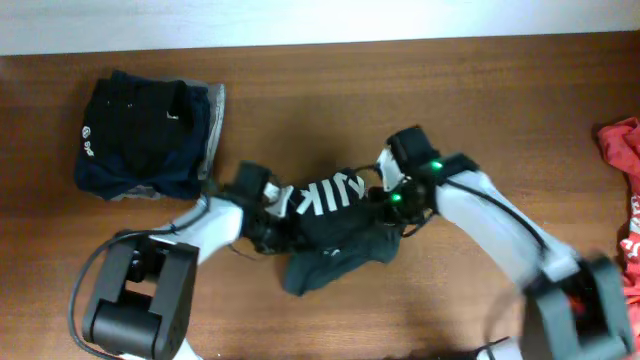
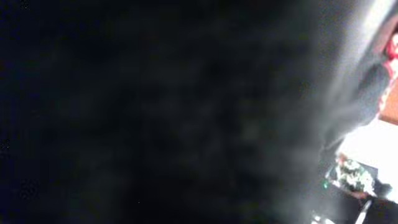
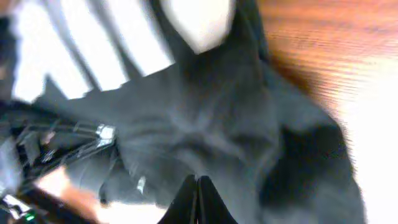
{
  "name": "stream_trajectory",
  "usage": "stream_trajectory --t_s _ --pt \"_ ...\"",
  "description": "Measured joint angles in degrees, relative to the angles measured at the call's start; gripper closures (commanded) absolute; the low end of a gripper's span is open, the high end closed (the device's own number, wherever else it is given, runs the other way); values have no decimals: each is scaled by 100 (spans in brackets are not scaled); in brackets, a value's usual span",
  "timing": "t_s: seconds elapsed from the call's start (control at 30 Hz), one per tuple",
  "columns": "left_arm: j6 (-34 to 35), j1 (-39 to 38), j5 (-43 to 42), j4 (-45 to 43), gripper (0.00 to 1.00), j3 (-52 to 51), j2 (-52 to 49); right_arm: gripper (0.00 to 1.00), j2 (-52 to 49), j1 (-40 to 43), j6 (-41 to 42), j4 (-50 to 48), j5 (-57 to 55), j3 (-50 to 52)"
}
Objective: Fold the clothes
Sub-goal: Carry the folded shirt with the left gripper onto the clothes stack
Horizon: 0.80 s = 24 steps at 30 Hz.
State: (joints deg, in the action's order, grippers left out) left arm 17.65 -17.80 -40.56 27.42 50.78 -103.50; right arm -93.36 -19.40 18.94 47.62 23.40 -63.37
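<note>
Setting: a brown wooden table (image 1: 480,100) seen from above, with two white-and-black robot arms reaching in from the six o'clock edge.

Main subject: a black shirt (image 1: 330,215) lies bunched near the middle of the table, a little toward six o'clock. Its white lettering (image 1: 330,192) faces up along its twelve o'clock side, and a loose fold sags toward seven o'clock.

Left gripper: the left gripper (image 1: 268,210) sits at the shirt's nine o'clock edge, touching the fabric. Its own camera shows almost nothing but dark blurred cloth pressed close to the lens, so whether its fingers are apart or together cannot be told.

Right gripper: the right gripper (image 3: 197,186) meets the shirt at its three o'clock edge, with green lights glowing on the wrist above it. In the wrist view its two dark fingers are pressed together with only a hairline between them, pinching the black fabric, which spreads away in soft wrinkles.

Folded pile: a stack of dark folded clothes (image 1: 150,135) rests at ten o'clock on the table, well apart from the shirt. A grey layer shows along its three o'clock side.

Waiting item: a red garment (image 1: 625,200) lies crumpled at the three o'clock edge of the table, partly out of frame.
</note>
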Motion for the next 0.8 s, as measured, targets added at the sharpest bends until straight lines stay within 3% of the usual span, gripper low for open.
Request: stream_trajectory --t_s 0.07,0.17,0.33,0.43,0.6,0.73,0.8 --pt "-964 426 92 1309 100 1082 13 96 1209 0 9 79 -20 -7" --pt "-1985 828 345 2546 100 2682 31 96 2116 4 13 103 -50 -7" --pt "-3014 1508 1058 3045 100 4920 74 96 2695 11 31 157 -48 -7" --pt "-3324 2118 1368 2815 100 5584 105 96 2686 11 57 273 -50 -4" --pt "-3303 3082 1486 1805 100 5650 85 96 2682 15 61 321 -68 -4" --pt "-2608 3519 1519 1545 100 5672 -90 96 2682 15 61 319 -68 -4" --pt "-1803 3661 1600 1556 100 5681 -503 96 2682 15 59 348 -68 -4"
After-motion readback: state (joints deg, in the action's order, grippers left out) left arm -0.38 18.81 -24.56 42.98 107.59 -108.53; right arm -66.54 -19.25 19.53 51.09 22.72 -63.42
